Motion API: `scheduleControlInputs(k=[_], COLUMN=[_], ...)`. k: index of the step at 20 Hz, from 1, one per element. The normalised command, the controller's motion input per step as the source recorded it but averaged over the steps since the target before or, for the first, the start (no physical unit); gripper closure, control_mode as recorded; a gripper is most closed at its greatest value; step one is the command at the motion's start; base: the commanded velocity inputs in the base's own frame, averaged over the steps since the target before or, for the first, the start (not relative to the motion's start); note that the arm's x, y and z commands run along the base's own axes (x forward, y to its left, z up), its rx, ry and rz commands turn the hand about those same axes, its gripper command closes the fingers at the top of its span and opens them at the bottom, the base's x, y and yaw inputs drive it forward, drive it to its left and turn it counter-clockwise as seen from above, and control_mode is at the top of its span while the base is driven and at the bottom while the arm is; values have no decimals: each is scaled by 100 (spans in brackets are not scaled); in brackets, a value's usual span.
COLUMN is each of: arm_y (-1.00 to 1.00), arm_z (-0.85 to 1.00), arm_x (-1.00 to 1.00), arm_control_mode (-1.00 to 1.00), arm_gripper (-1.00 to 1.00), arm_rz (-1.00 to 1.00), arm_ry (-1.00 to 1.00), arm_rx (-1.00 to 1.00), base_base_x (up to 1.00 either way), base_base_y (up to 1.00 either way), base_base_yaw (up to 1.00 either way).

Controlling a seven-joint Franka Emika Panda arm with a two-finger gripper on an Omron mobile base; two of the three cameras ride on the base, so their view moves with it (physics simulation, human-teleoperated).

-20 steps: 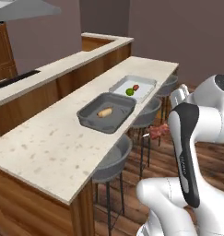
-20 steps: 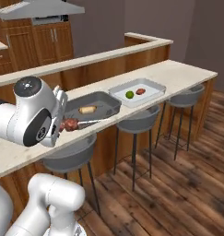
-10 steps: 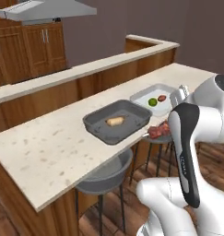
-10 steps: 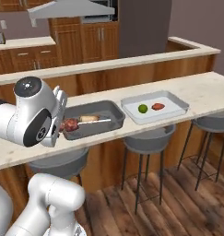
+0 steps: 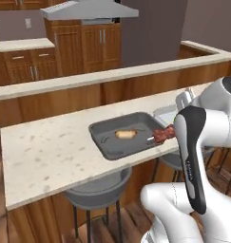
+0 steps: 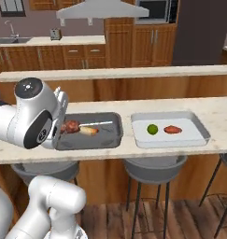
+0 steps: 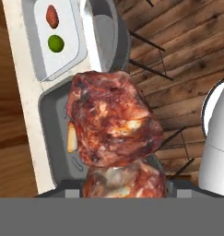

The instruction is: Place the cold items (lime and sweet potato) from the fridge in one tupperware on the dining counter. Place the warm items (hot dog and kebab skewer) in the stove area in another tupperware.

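Swung round with the base since the earlier frames: whole scene shifted, dining counter [image 6: 213, 105] now squarely ahead in the right base view, both containers lower in the view. Relative to the gripper, kebab skewer [image 7: 114, 126] unchanged, meat chunks close before the hand camera as before.

Gripper [image 6: 62, 128] clenched partway on the kebab skewer, meat held at the fingers, thin metal tip pointing out over the dark tupperware [image 6: 112, 135]. In the left base view, skewer's meat [image 5: 163, 134] seen just at the near right rim of that dark tupperware [image 5: 100, 144], hanging above the rim; cannot tell whether touching.

Counted: one kebab skewer, held. One hot dog [image 6: 88, 131], lying inside the dark tupperware, just beside the skewer's tip in the right base view. Two tupperwares on the dining counter: the dark one nearest the gripper, the white tupperware [image 6: 199, 128] just beside it on the far side from the arm. One lime [image 6: 152, 129] and one sweet potato [image 6: 172, 130] inside the white tupperware, near each other but apart. Same pair in the hand view, lime [image 7: 56, 43] and sweet potato [image 7: 52, 15], beyond the skewer's meat.

Stools [image 6: 154, 169] under the dining counter's edge, at least two. Range hood [image 6: 103, 9] and wooden cabinets [image 6: 133, 39] well beyond the dining counter.
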Motion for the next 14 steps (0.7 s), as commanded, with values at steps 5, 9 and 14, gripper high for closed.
scheduleControlInputs(k=[5,9,14], arm_y=[0,0,0], arm_z=[0,0,0], arm_x=[0,0,0], arm_control_mode=[100,100,100], arm_gripper=[100,100,100], arm_rz=[0,0,0], arm_ry=[0,0,0], arm_rx=[0,0,0], base_base_x=[77,92,80], base_base_y=[-53,-39,-42], base_base_yaw=[60,59,38])
